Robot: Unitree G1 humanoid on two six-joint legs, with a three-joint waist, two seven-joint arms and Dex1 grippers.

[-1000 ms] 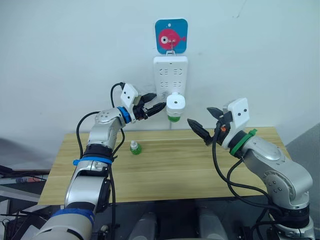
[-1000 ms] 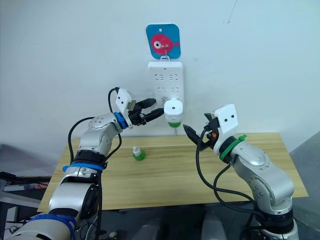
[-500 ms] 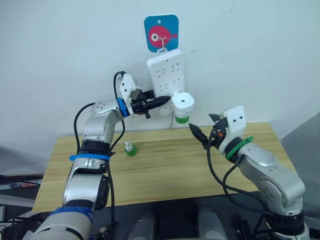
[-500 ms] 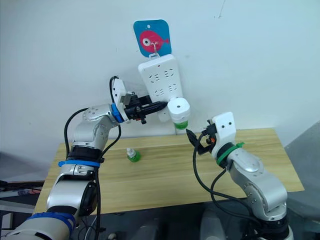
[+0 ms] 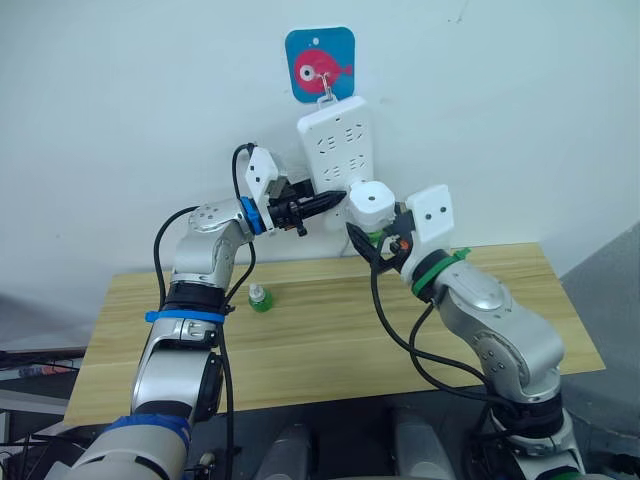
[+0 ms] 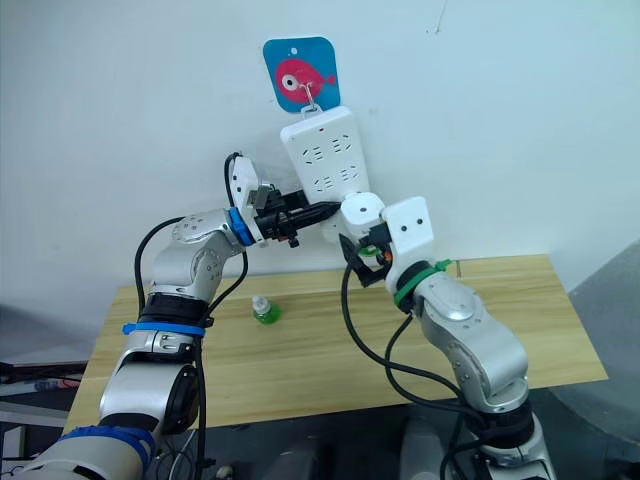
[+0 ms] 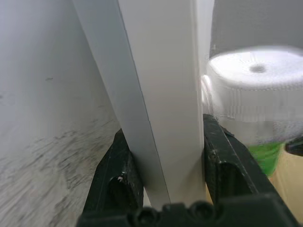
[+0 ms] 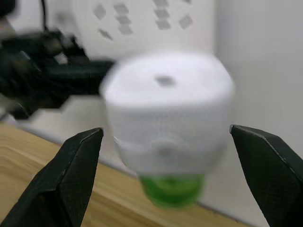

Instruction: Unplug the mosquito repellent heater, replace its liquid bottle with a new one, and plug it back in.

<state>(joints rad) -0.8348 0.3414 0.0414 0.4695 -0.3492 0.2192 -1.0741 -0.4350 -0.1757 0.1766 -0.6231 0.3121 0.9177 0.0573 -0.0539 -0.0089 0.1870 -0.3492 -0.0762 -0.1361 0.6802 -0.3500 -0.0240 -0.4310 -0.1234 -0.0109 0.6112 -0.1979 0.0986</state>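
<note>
The mosquito repellent heater (image 5: pixel 370 202), a small white drum, sits plugged into the bottom of the tilted white power strip (image 5: pixel 335 135) on the wall. A green liquid bottle (image 8: pixel 173 191) is screwed in under the heater. My left gripper (image 7: pixel 163 127) is shut on the strip's lower end, one finger on each side. My right gripper (image 8: pixel 165 130) is open around the heater, with its fingertips (image 8: pixel 85 151) apart from the heater's sides. A second green bottle (image 5: pixel 260 298) stands upright on the wooden table (image 5: pixel 330 345), left of centre.
The strip hangs from a hook on a blue plate with a pink fish (image 5: pixel 320 64). The white wall lies close behind both grippers. The table's right half (image 5: pixel 520 300) is bare wood.
My left gripper shut on the strip's lower end and the strip swung to a tilt. My right gripper moved left from over the table to straddle the heater.
</note>
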